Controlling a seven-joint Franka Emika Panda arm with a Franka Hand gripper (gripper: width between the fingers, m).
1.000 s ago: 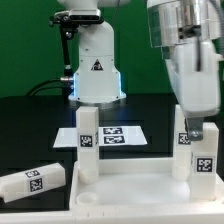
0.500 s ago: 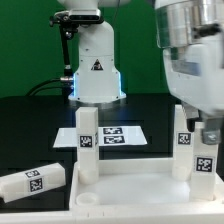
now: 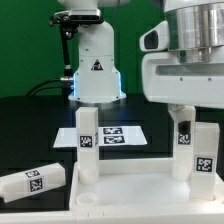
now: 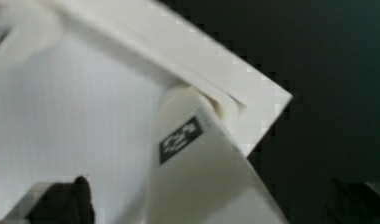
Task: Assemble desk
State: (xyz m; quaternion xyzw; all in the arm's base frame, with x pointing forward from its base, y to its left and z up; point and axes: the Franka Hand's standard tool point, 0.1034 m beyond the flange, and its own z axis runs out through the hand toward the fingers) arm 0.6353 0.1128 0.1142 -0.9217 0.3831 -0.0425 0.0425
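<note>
The white desk top [image 3: 130,185] lies flat at the front. Three legs stand upright in its corner sockets: one on the exterior view's left [image 3: 88,140] and two on its right [image 3: 184,132], [image 3: 205,152]. A fourth leg [image 3: 30,182] lies loose on the black table to the left. My gripper [image 3: 190,110] hangs just above the two right legs, and its fingers are mostly hidden there. In the wrist view my gripper [image 4: 213,205] is open. Its dark fingertips [image 4: 62,200] stand wide apart either side of a tagged leg [image 4: 187,150], not touching it.
The marker board [image 3: 112,135] lies on the table behind the desk top. A second robot base [image 3: 97,70] with a blue light stands at the back. The table is black.
The arm has turned at the wrist and lowered slightly over the right legs. Its broad white housing now faces the camera. The legs and desk top have not moved.
</note>
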